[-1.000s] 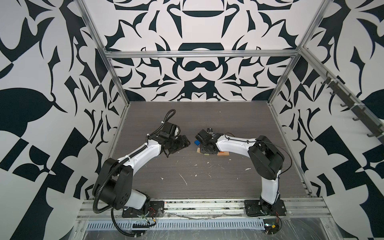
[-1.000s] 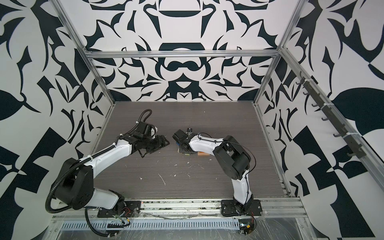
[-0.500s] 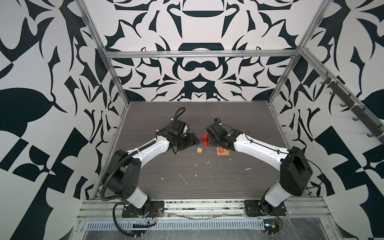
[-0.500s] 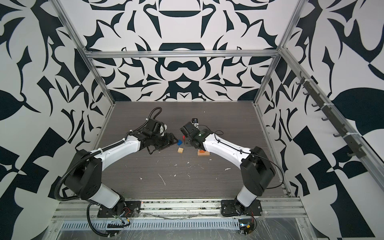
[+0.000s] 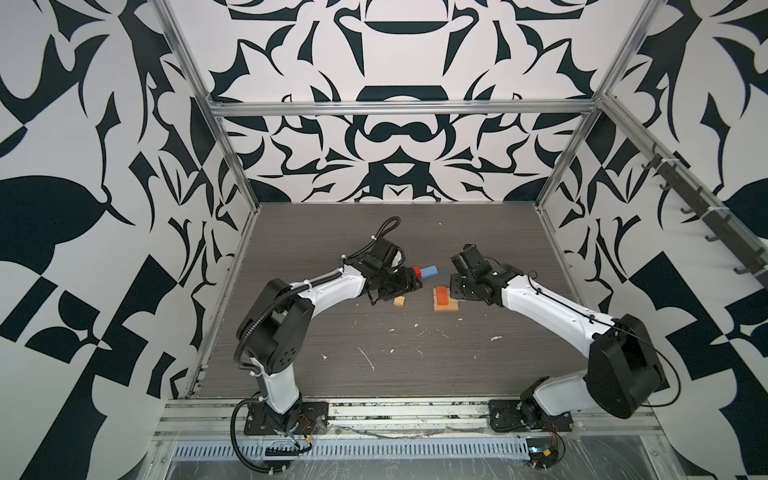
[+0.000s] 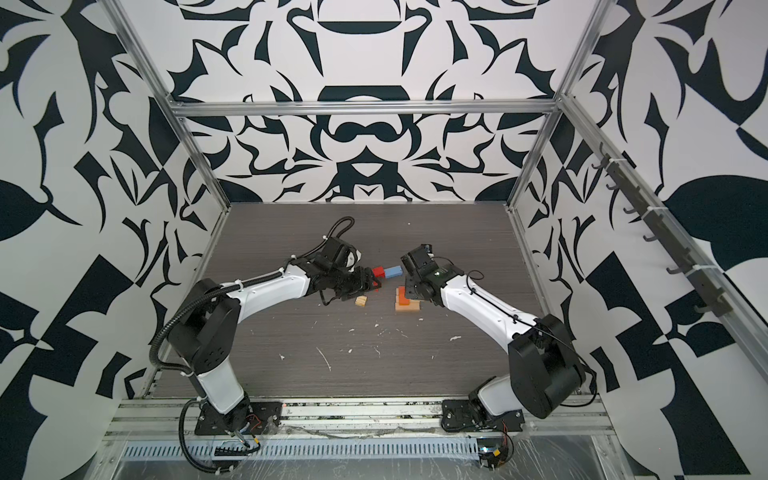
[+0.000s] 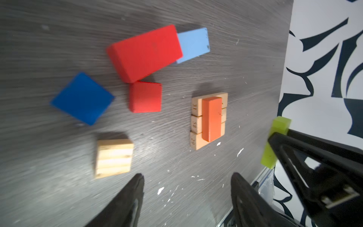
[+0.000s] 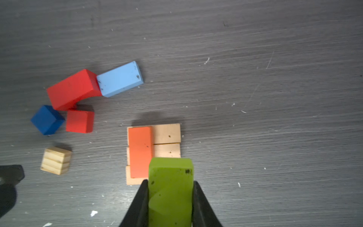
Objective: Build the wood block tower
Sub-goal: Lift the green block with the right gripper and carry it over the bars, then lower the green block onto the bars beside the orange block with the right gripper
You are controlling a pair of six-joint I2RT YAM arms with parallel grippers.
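1. The wood block tower is so far three tan bars lying side by side on the tabletop, with an orange bar laid flat across them along one side.
2. The right gripper is clenched on a lime green bar, one finger on each long side.
3. In the right wrist view the bar's free end overlaps the near edge of the tan bars, just beside the orange bar. The left wrist view shows the lime green bar raised and apart from the stack.
4. The left gripper is released, its jaws spread with nothing between them. It hangs over bare tabletop.
5. A tan cube lies near one of its fingertips, and the tower lies ahead of the gap towards the other.
6. Loose blocks lie beyond the tan cube:
   - a red bar touches a light blue bar end to end;
   - a red cube and a dark blue cube sit just beside the red bar.
7. In both top views the two grippers face each other across the tower.
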